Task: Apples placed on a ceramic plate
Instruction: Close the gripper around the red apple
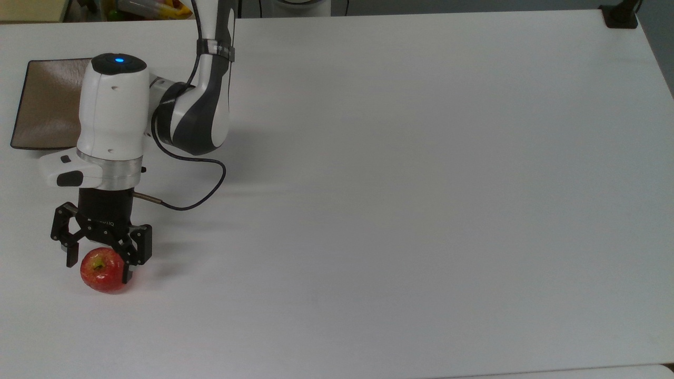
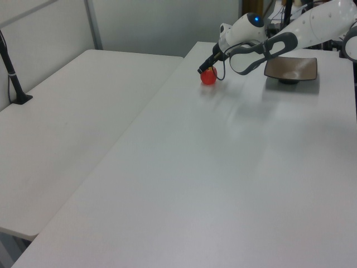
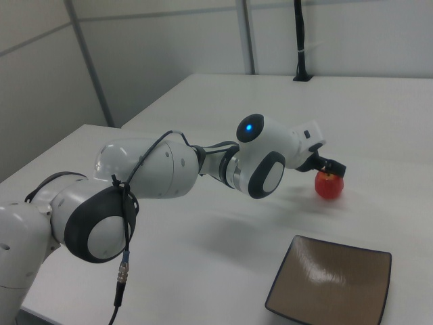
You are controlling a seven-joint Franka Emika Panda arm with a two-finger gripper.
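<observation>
Gripper (image 1: pixel 98 264) stood low over the apple (image 1: pixel 102 270), fingers spread wide, one on each side of the fruit, not closed on it. One fingertip (image 1: pixel 126 275) lay at the apple's edge on the top view's right; whether it touched could not be told. Apple sat on the white table (image 1: pixel 421 184), near the top view's lower left corner. Ceramic plate (image 1: pixel 45 102) rested on the table well apart from the apple, toward the top view's upper left, partly behind the arm (image 1: pixel 113 113). In the right view the plate (image 3: pixel 331 281) lay nearest the camera, apple (image 3: pixel 329 185) beyond.
</observation>
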